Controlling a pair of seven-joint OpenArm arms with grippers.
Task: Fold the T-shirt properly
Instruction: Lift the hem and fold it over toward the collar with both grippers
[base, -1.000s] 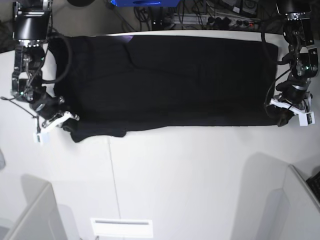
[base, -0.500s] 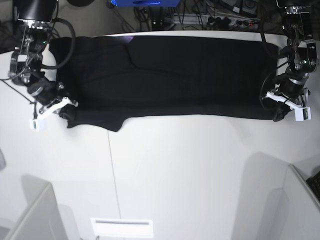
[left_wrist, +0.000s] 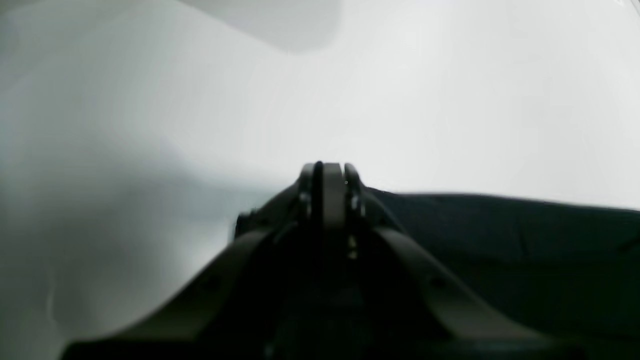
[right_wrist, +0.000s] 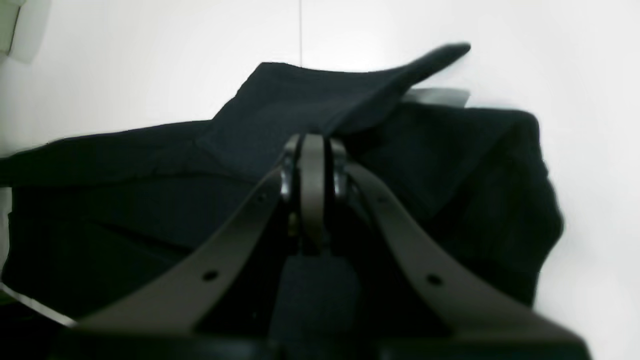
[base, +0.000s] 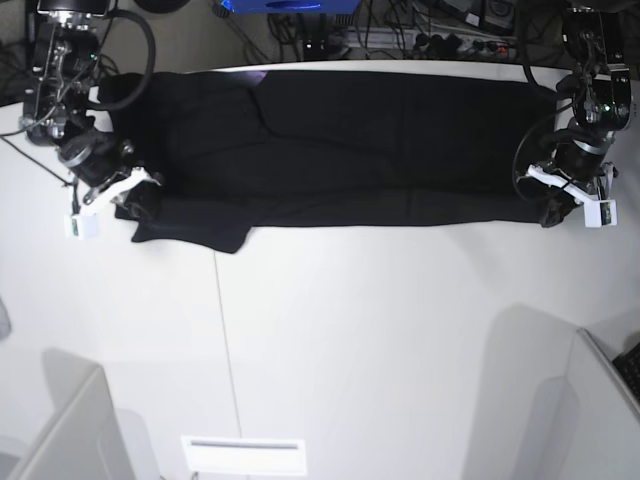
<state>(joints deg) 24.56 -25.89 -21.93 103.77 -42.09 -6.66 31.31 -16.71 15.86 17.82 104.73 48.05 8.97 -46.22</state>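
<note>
The black T-shirt (base: 350, 140) lies as a long band across the back of the white table (base: 380, 330), plain side showing. My right gripper (base: 135, 200) is at the band's left end in the base view, shut on the T-shirt's front corner by a sleeve. In the right wrist view its closed fingertips (right_wrist: 312, 142) pinch raised black cloth (right_wrist: 125, 190). My left gripper (base: 553, 212) holds the front corner at the band's right end. In the left wrist view it (left_wrist: 327, 167) is shut, with the T-shirt's edge (left_wrist: 500, 235) running off to the right.
Cables and a power strip (base: 450, 35) lie behind the table's far edge. White bin walls stand at the front left (base: 60, 430) and front right (base: 600, 420). A white slotted plate (base: 243, 455) sits at the front edge. A thin seam (base: 222, 330) crosses the tabletop.
Both grippers have moved toward the back of the table, carrying the T-shirt's front edge with them. The black band is narrower front to back.
</note>
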